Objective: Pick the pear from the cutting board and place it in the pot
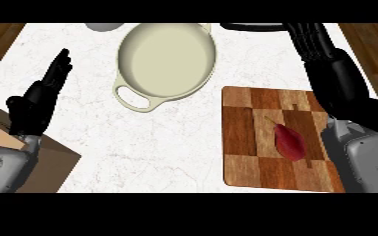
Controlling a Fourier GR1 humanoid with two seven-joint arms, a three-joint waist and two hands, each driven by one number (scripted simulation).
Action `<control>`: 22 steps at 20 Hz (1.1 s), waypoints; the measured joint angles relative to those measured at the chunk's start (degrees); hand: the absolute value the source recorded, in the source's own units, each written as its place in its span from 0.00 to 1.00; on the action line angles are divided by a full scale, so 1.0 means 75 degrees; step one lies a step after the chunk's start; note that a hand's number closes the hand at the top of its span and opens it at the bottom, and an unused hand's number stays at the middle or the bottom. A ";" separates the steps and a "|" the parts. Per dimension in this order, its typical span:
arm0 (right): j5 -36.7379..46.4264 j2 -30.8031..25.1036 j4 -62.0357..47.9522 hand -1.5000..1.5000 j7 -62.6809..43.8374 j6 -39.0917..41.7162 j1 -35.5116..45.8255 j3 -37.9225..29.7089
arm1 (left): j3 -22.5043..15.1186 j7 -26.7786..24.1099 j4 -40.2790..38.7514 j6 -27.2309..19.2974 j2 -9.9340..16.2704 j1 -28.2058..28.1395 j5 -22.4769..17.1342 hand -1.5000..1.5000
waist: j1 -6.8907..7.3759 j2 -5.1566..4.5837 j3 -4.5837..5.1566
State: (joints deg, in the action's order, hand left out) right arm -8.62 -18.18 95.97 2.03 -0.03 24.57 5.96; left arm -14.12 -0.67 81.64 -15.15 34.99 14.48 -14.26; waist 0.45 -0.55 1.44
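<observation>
A dark red pear [290,142] lies on the wooden checkered cutting board [247,150] at the lower right. A cream oval pot [167,60] with loop handles sits at the upper middle of the counter, nothing inside it. My right hand [325,55] stretches up along the board's right side, fingers straight, past the pear and not touching it. My left hand [40,97] rests open at the left edge, fingers pointing up, far from both objects.
A grey round object [104,26] shows at the top edge left of the pot. A dark curved item [253,27] lies at the top right. Brown wood [55,162] borders the white marble counter at the upper left and upper right.
</observation>
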 measured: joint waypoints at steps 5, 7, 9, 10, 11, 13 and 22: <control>0.0209 -0.0548 -0.0929 0.00 0.0331 0.0415 -0.0437 -0.0286 | 0.0158 0.0545 0.0839 0.0623 0.0047 0.0028 -0.0809 0.50 | 0.0038 0.0128 -0.0453; 0.0703 -0.1086 -0.1366 0.00 0.0203 0.0425 -0.0646 -0.0337 | 0.0058 0.0813 0.1079 0.0850 0.0176 -0.0078 -0.1115 0.50 | -0.0023 0.0073 -0.0480; 0.1397 -0.1606 -0.1893 0.00 -0.0192 0.0252 -0.0986 -0.0281 | -0.0026 0.1037 0.1297 0.1021 0.0273 -0.0200 -0.1426 0.50 | -0.0069 0.0005 -0.0483; 0.1695 -0.1772 -0.2142 0.00 -0.0336 0.0129 -0.1115 -0.0255 | -0.0087 0.1152 0.1395 0.1088 0.0267 -0.0244 -0.1599 0.50 | -0.0051 -0.0002 -0.0495; 0.1993 -0.1899 -0.2362 0.00 -0.0448 0.0015 -0.1223 -0.0187 | -0.0182 0.1235 0.1480 0.1143 0.0264 -0.0275 -0.1732 0.50 | -0.0030 0.0000 -0.0512; 0.2513 -0.2038 -0.2680 0.00 -0.0514 -0.0150 -0.1388 0.0027 | -0.0323 0.1362 0.1599 0.1245 0.0274 -0.0355 -0.2005 0.50 | 0.0009 0.0031 -0.0536; 0.3602 -0.2779 -0.2365 0.00 -0.1618 0.0544 -0.1150 0.0842 | -0.0850 0.1680 0.2177 0.1014 0.0335 -0.0725 -0.2705 0.50 | -0.0029 0.0231 -0.0521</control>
State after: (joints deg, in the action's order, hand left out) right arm 18.40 -39.02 78.24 -10.10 4.04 15.94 12.28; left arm -20.50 11.93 97.96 -7.55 37.50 9.04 -34.55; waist 0.23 1.19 -2.46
